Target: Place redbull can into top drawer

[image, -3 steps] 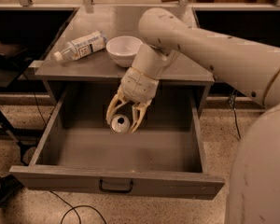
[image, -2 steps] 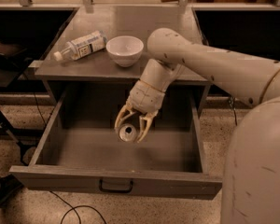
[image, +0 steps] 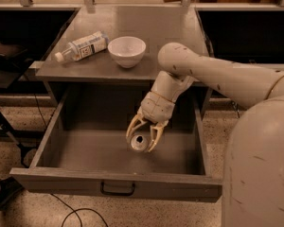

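1. One gripper (image: 141,140), its two pale curved fingers opening around one can (image: 138,144): slim, shiny metal, round top facing up.
2. Both sit within one open grey drawer (image: 85,151), a flat box shape.
3. Up and left of the gripper, on the grey surface (image: 156,27), are one round white bowl (image: 127,51) and one clear plastic bottle (image: 83,46) lying on its side.

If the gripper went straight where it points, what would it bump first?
The gripper, opening around the redbull can, points down into the open top drawer. Probably the can would touch the drawer's floor first, though its height above it is unclear.
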### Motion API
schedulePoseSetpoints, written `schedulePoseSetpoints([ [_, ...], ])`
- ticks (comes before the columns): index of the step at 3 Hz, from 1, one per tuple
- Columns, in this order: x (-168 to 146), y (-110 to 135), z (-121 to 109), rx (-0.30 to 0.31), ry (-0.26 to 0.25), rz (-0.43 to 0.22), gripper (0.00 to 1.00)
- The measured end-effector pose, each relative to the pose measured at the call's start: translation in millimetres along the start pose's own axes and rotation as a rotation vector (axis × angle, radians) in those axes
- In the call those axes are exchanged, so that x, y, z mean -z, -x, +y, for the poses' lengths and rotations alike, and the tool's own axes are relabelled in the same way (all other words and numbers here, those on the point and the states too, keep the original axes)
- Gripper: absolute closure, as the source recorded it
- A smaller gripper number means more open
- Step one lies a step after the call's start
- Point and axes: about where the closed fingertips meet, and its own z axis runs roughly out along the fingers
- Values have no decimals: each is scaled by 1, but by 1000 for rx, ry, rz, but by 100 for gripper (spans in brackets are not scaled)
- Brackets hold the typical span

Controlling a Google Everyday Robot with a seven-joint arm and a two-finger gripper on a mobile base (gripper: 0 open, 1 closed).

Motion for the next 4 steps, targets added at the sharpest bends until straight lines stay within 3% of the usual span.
schedulePoseSetpoints([
  [3, -1, -8, 6, -22, 13, -8, 11],
  [4, 0, -8, 6, -26, 10, -6, 0],
])
